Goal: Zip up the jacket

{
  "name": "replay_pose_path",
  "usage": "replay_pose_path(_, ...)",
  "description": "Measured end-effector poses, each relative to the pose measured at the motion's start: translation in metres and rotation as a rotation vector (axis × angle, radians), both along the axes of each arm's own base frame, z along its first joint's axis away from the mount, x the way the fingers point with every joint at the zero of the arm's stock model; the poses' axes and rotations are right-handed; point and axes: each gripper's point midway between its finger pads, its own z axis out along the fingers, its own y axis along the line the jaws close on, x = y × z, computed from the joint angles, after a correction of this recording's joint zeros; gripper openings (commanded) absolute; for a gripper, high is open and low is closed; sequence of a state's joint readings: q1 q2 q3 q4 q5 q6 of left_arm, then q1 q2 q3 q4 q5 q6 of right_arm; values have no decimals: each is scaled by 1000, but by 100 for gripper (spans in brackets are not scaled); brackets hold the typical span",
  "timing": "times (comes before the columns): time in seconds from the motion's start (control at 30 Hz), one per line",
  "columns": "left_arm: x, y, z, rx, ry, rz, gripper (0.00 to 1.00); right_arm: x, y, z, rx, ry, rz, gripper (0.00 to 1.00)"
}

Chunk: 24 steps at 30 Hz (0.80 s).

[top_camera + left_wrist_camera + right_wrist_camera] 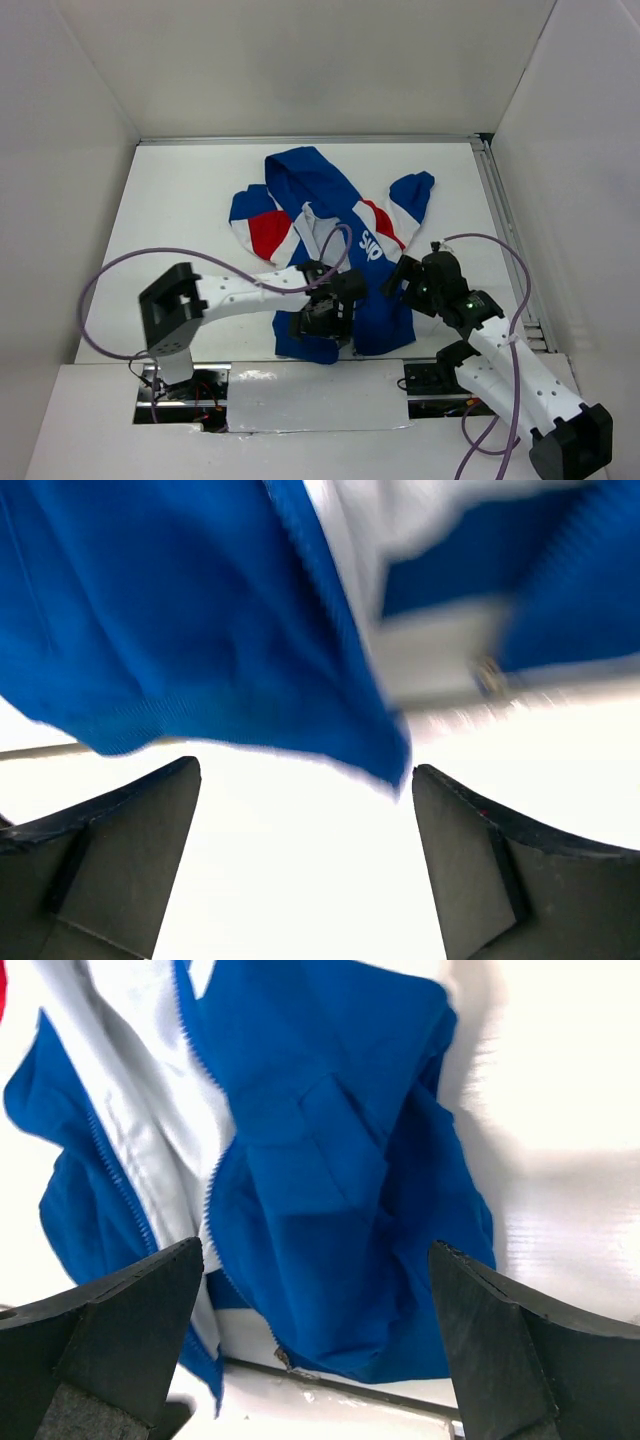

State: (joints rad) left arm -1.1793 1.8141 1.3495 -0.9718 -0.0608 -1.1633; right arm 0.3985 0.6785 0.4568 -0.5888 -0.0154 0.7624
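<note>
Lying unzipped on the white tabletop, the jacket has part of its near hem hidden under the left end effector. Its white chest lettering is too small to read. The left and the right end effector both stand apart, gripping nothing.

In the top view the left tool covers the near left front of the jacket, so what lies under it is hidden. The white chest lettering is too small to read. The left wrist view is smeared, and a small metal glint by the hem cannot be identified. Both wrist views cut the jacket off at their upper edges and the fingers at the lower.
</note>
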Motion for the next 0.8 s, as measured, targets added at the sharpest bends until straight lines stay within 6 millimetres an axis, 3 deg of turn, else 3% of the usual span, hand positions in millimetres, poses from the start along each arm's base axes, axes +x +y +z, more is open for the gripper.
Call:
replay_pose_path(0.13, -7, -6, 34, -196, -30, -44, 99, -2, 7, 5, 21, -20, 53, 100)
replay_pose_path(0.23, -9, -2, 46, -268, -41, -39, 99, -6, 15, 7, 23, -30, 108, 100)
replay_pose_path(0.3, -8, 7, 43, -288, -28, -16, 99, -12, 23, 7, 22, -34, 159, 100)
replay_pose_path(0.5, -13, 40, 7, -242, 47, 77, 99, -25, 44, 5, 18, -32, 256, 100)
replay_pose_path(0.63, -19, 30, 5, -232, 56, 74, 99, -26, 47, -1, 12, 1, 236, 100)
replay_pose_path(0.8, -10, 0, -2, -209, 61, 91, 99, -22, 45, 2, 27, -4, 174, 100)
